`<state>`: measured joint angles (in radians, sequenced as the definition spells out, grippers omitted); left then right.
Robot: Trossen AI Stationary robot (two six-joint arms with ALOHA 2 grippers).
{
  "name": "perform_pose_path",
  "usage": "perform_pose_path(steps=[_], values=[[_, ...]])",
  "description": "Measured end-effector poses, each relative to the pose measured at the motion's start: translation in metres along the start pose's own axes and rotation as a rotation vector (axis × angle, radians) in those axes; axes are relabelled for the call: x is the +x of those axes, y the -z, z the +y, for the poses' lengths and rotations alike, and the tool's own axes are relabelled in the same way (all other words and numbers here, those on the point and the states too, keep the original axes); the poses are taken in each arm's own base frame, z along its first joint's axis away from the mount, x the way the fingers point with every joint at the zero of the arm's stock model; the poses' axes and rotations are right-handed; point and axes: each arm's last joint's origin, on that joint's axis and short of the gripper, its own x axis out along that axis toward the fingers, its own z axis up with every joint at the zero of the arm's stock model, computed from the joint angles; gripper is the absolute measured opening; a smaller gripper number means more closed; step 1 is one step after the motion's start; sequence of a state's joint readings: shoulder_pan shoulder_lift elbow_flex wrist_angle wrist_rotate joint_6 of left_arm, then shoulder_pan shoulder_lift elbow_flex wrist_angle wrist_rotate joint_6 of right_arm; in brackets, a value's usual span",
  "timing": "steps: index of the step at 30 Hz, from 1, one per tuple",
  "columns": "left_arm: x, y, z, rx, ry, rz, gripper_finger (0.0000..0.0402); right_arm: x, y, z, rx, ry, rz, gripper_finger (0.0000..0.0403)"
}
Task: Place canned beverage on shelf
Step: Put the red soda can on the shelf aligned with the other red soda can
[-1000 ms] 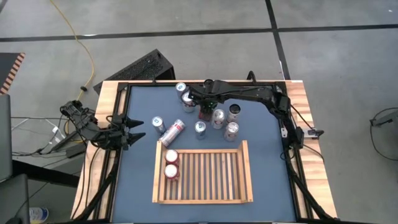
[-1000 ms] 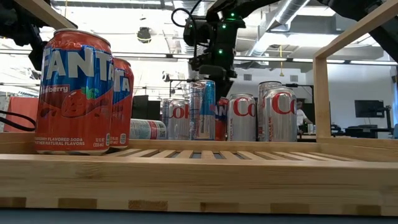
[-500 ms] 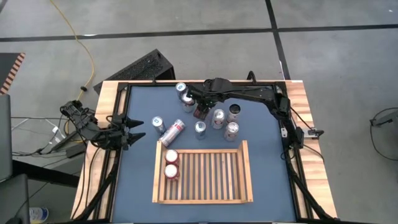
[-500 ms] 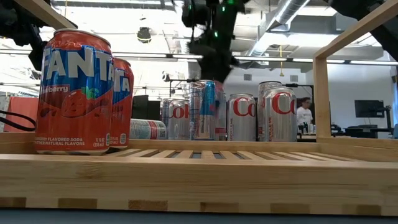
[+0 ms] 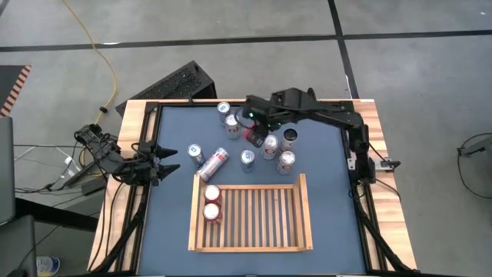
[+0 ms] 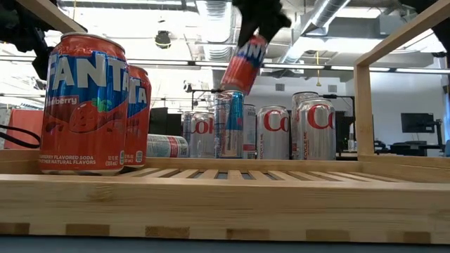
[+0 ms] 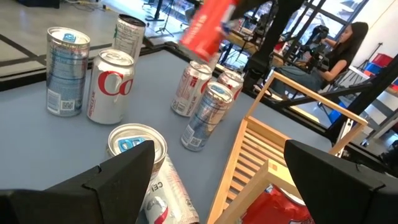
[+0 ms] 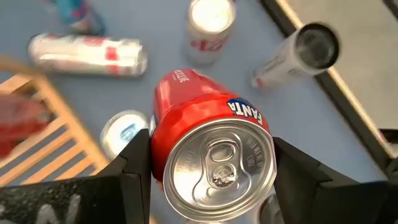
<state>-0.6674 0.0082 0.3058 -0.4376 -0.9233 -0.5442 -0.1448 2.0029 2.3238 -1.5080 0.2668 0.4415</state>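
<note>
The right gripper (image 5: pixel 256 131) is clamping a red Fanta can (image 6: pixel 245 62), holding it tilted in the air above the cluster of Coke cans (image 6: pixel 281 132) and a slim can (image 6: pixel 229 124) standing beyond the far rim of the shelf (image 5: pixel 304 215). Two Fanta cans (image 5: pixel 211 203) are occupying the shelf's left end. The left gripper (image 5: pixel 165 162) is waiting, fingers apart, at the table's left edge.

In the low view, the right gripper (image 6: pixel 256 21) runs off the top edge, so only its lower part shows above the red can (image 6: pixel 244 62). The shelf's (image 7: pixel 261 140) near end is cut off in the left wrist view.
</note>
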Motion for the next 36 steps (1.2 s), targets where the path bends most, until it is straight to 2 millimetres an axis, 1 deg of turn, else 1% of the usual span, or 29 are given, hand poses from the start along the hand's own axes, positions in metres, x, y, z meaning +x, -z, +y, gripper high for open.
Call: perform_pose_path(steps=[6, 11, 15, 19, 22, 24, 28, 31, 33, 36], values=[[0.000, 0.000, 0.000, 0.000, 0.001, 0.000, 0.0348, -0.016, 0.023, 0.042, -0.044, -0.054, -0.015, 0.0215], [0.000, 0.000, 0.000, -0.011, 0.002, 0.000, 0.0348, -0.033, 0.051, 0.083, -0.078, -0.125, -0.022, 0.0215], [0.000, 0.000, 0.000, -0.019, 0.001, 0.000, 0.0348, -0.049, 0.073, 0.116, -0.055, -0.200, -0.079, 0.0215], [0.000, 0.000, 0.000, -0.020, 0.001, 0.000, 0.0348, -0.063, 0.096, 0.142, -0.025, -0.246, -0.111, 0.0215], [0.000, 0.000, 0.000, -0.021, 0.001, 0.000, 0.0348, -0.059, 0.108, 0.164, -0.011, -0.275, -0.115, 0.0215], [0.000, 0.000, 0.000, -0.023, 0.001, 0.000, 0.0348, -0.048, 0.116, 0.183, -0.023, -0.293, -0.111, 0.0215], [0.000, 0.000, 0.000, -0.028, 0.000, 0.000, 0.0348, -0.031, 0.122, 0.213, -0.036, -0.394, -0.093, 0.0215], [0.000, 0.000, 0.000, -0.033, 0.001, 0.000, 0.0348, -0.021, 0.128, 0.225, -0.053, -0.408, -0.069, 0.0215], [0.000, 0.000, 0.000, -0.035, 0.000, 0.001, 0.0348, -0.016, 0.132, 0.229, -0.060, -0.392, -0.054, 0.0215], [0.000, 0.000, 0.000, -0.036, 0.000, 0.001, 0.0348, -0.017, 0.135, 0.231, -0.053, -0.393, -0.055, 0.0215]])
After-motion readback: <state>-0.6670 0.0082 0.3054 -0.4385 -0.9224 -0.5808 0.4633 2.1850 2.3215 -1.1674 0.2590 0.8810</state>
